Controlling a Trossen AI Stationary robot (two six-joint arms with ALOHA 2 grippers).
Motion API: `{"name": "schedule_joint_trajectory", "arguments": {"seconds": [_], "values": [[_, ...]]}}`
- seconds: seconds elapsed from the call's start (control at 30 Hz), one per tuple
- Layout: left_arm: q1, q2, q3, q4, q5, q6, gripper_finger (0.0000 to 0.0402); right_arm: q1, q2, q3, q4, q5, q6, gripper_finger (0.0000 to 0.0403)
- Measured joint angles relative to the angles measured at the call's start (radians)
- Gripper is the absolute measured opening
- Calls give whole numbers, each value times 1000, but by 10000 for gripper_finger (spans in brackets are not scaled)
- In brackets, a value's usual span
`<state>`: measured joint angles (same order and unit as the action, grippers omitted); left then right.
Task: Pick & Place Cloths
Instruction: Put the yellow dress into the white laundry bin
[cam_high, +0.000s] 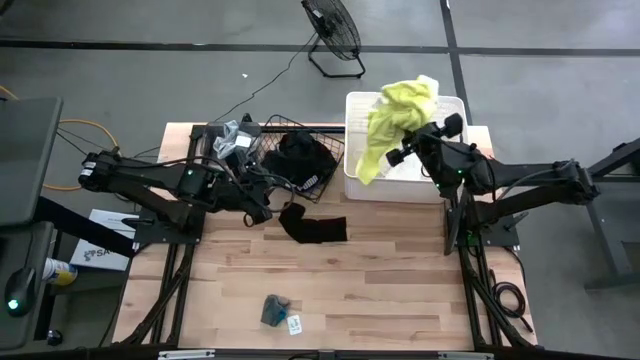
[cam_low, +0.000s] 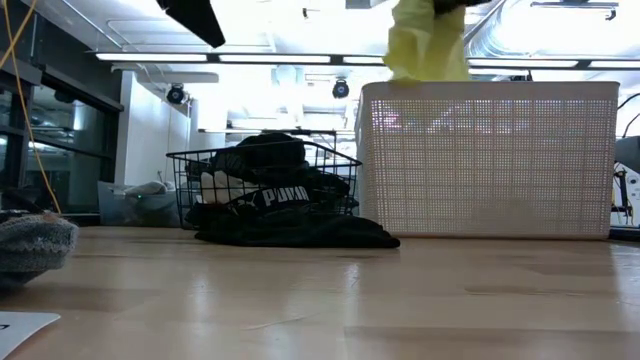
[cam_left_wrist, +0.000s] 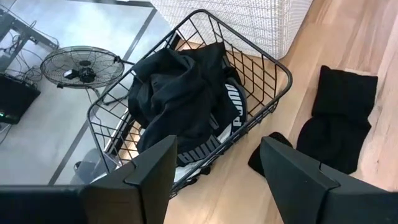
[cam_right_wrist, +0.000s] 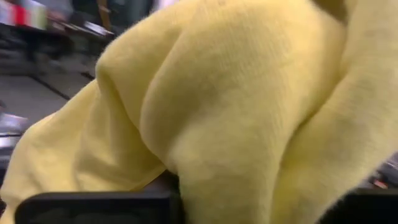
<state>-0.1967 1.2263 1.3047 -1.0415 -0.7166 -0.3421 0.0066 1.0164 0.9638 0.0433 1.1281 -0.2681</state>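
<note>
A neon yellow cloth (cam_high: 395, 120) hangs from my right gripper (cam_high: 410, 140) above the white tub (cam_high: 400, 188); in the low view the yellow cloth (cam_low: 425, 45) dangles over the tub's (cam_low: 485, 160) rim. My left gripper (cam_high: 263, 212) is open and hovers beside the black wire basket (cam_high: 335, 150), holding nothing. A black garment with white lettering (cam_left_wrist: 186, 99) lies heaped in the basket (cam_left_wrist: 273, 62). Another black cloth (cam_high: 315, 228) lies flat on the table in front of the basket. A grey-and-white cloth (cam_high: 232, 138) sits at the basket's left end. My right gripper is shut on the neon yellow cloth, which bulges out between the dark fingers (cam_right_wrist: 93, 208) and fills the wrist view as a bunched fold (cam_right_wrist: 224, 124). The cloth is lifted clear and hangs slack, its lower end (cam_high: 368, 170) at the tub's near rim, toward the left corner.
A small grey cloth (cam_high: 274, 310) and a white card (cam_high: 294, 324) lie near the table's near edge. A floor fan (cam_high: 335, 35) stands beyond the far edge. Bare wood stretches across the table's near half (cam_high: 400, 290).
</note>
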Motion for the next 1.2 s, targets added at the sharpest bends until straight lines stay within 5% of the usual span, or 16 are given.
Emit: {"name": "schedule_joint_trajectory", "arguments": {"seconds": [0.13, 0.23, 0.53, 0.77, 1.2], "values": [[0, 0, -9, 0, -1, -4, 225, -22, 0, 0, -85, 83, 74, 74], [0, 0, -9, 1, -1, -4, 225, -51, -1, 0, -196, 51, 202, 74], [0, 0, -9, 1, -1, -5, 225, -308, 6, 60, -641, -438, 655, 74], [0, 0, -9, 1, -1, -5, 225, -485, 49, 138, -828, -669, 667, 74], [0, 0, -9, 1, -2, -5, 225, -605, 253, 140, -1031, -808, 681, 74]]}}
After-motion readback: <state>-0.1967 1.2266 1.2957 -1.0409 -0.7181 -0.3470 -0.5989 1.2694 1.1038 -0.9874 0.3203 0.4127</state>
